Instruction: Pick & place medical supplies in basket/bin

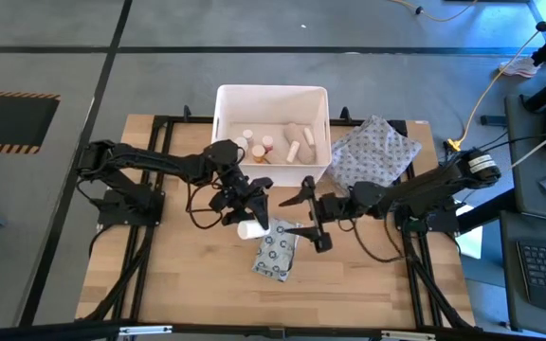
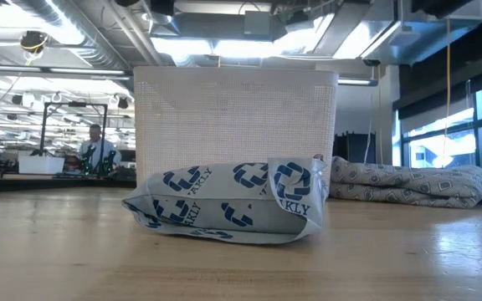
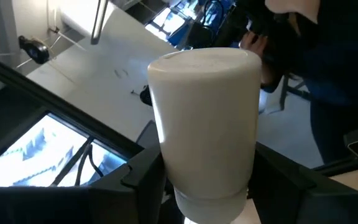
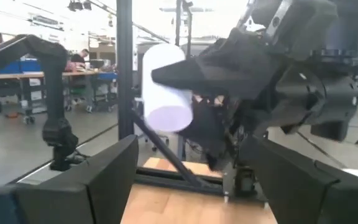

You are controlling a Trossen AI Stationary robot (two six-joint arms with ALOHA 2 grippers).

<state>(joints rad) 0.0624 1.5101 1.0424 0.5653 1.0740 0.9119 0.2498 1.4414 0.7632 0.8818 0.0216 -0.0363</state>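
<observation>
**White pill bottle held up by our left gripper**

White pill bottle sits between the two fingers of our left gripper, just in front of the white bin. In the left wrist view the bottle fills the middle, with a dark finger pressed on each side, so the jaws are closed on it. In the right wrist view we see the same bottle up in the air, lying on its side in that gripper, well above the wooden table.

Our right gripper is just beside the left one, near the middle of the table. Its jaws stand apart and hold nothing. In its own wrist view the two dark fingers are wide apart with only air between them.

A flat grey packet with blue dots lies on the table in front of both grippers. In the low view it rests on the wood, with the bin behind it.

Inside the bin we see small bottles and cream gauze rolls. A grey patterned cloth pouch lies just beside the bin on its right.

A person is far back in the room.
</observation>
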